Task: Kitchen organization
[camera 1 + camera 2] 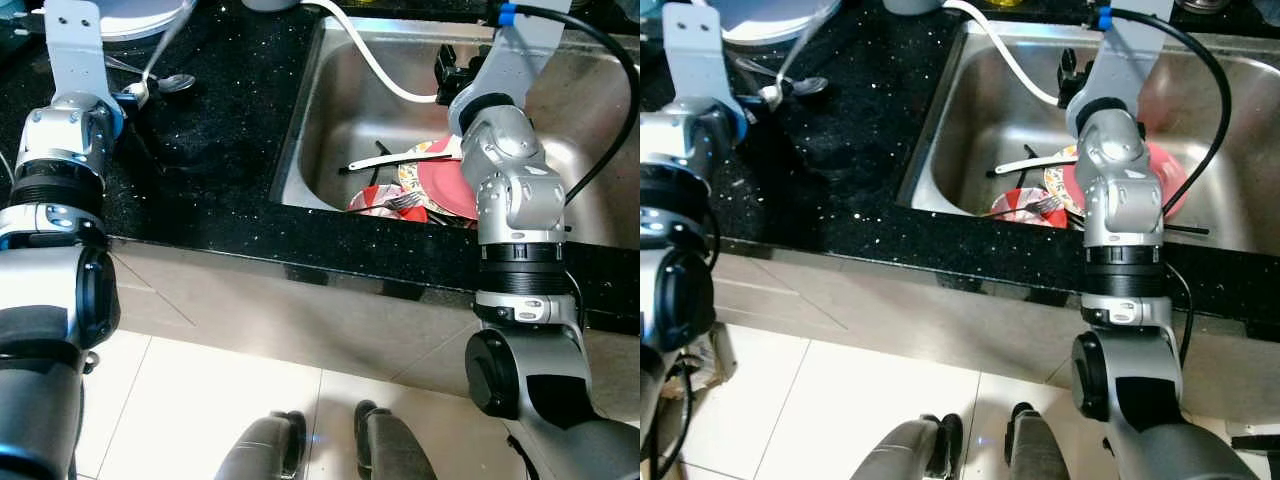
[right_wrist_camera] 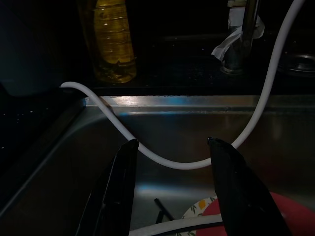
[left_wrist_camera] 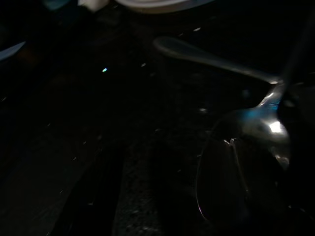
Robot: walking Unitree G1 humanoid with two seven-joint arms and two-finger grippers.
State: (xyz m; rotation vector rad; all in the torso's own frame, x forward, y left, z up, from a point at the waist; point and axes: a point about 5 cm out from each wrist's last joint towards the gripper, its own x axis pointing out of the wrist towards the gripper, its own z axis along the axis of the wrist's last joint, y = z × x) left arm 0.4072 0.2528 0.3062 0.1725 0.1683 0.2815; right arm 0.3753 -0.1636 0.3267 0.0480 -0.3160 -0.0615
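Your right gripper [image 2: 172, 191] hangs wide open and empty above the sink [image 1: 330, 110], its fingers [image 2: 115, 189] framing the white hose [image 2: 147, 152]. Below lie the red plate [image 1: 447, 190] and fork [image 1: 400, 201]. You appear to be holding still above the dishes; lower toward the plate's rim next. Whether your left gripper [image 1: 135, 95], by the spoon [image 1: 175, 82] on the counter [image 1: 220, 140], is open, I cannot tell.

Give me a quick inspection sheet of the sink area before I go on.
Surface: black speckled counter around a steel sink.
Job's things: red plate, patterned plate, fork and white utensil in the sink; spoon on the counter.
Clutter: white plates; oil bottle.
Grippers: right gripper open over the sink; left gripper by the spoon.
Cables: white hose; black cable.
Surroundings: tiled floor.
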